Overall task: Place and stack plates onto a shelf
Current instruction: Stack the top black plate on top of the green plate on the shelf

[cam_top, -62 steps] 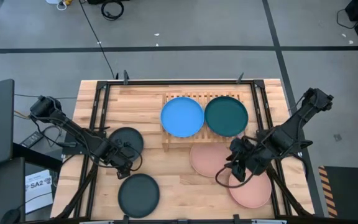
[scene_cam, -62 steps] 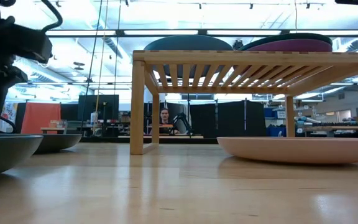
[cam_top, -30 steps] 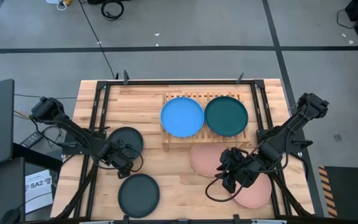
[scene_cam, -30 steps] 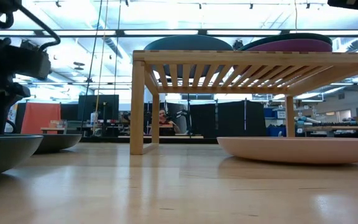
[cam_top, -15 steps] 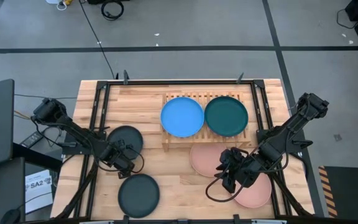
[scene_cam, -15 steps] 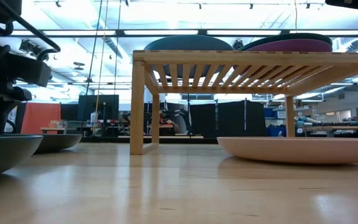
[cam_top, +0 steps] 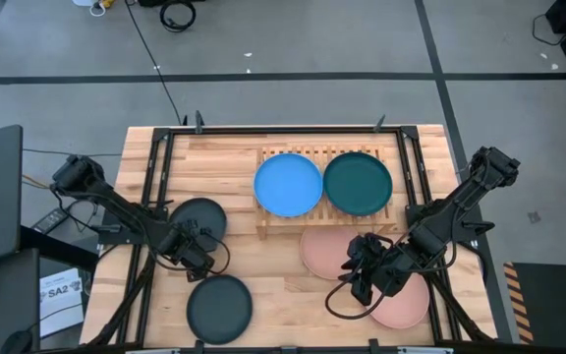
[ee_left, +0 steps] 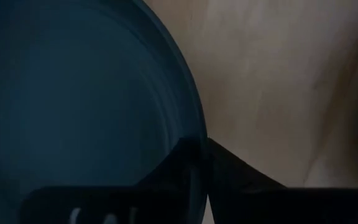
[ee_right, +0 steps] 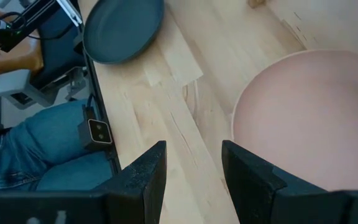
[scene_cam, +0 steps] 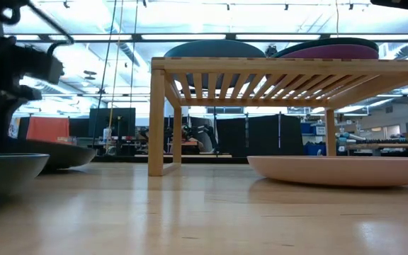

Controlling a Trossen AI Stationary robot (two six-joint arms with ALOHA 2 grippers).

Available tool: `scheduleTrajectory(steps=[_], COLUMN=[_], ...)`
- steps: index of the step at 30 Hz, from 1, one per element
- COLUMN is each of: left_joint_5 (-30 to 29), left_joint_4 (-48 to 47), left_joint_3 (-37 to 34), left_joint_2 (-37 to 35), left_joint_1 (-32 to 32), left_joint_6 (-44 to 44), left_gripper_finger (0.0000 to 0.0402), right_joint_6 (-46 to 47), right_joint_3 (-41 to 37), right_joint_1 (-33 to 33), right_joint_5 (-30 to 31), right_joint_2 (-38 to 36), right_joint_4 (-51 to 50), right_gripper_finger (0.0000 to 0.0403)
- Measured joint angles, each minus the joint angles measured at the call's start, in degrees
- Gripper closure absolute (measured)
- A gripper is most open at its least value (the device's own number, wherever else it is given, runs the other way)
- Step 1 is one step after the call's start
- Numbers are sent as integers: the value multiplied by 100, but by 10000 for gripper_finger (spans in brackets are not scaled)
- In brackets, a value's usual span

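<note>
Left side. Two round shallow charcoal plates lie on the wooden surface (cam_top: 234, 177): the farther charcoal plate (cam_top: 199, 218) sits beside the shelf's left end, the nearer charcoal plate (cam_top: 219, 308) close to the front edge. The left end effector (cam_top: 197, 257) sits between them at the farther plate's near rim. In the left wrist view its dark fingers (ee_left: 188, 165) are pinched together across the rim of a dark plate (ee_left: 79, 112), one inside and one outside: closed on that plate, by my reading the farther one.

Centre. The low slatted light-wood shelf (cam_top: 308, 224) carries a round bright blue plate (cam_top: 288, 185) on its left half and a round dark teal plate (cam_top: 357, 183) on its right. The low view shows a purple plate (scene_cam: 338, 51) under the teal one.

Right side. Two round salmon pink plates lie in front of the shelf: the inner pink plate (cam_top: 327, 251) and the outer pink plate (cam_top: 401, 303). The right end effector (cam_top: 362, 285) hovers between them, fingers apart, nothing held.

Step in hand: pick-up of a charcoal plate by the left arm, grasp just made. Next move, as I judge it: lift without the thin rim slipping, carry right, set it level on the blue plate.
</note>
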Motion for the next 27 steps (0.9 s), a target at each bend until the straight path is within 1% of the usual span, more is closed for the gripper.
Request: scheduleTrajectory(steps=[6,13,18,23,27], left_joint_5=[-28,-33,-29,92,221], left_joint_4=[-583,-1166,-1694,-2159,-2205], left_joint_3=[659,1562,2238,2877,3315], left_joint_2=[0,0,0,0,0], left_joint_1=[0,0,-22,-163,-343], left_joint_6=[348,623,639,650,754], left_gripper_finger=[369,385,385,385,385], right_joint_6=[0,-1,0,-4,-218], right_joint_3=[0,-1,0,0,0], right_joint_1=[-4,-4,-25,-117,-195], right_joint_5=[14,392,433,433,431], right_joint_2=[0,0,0,0,0], right_joint_4=[158,295,363,371,400], right_gripper_finger=[243,243,243,243,243])
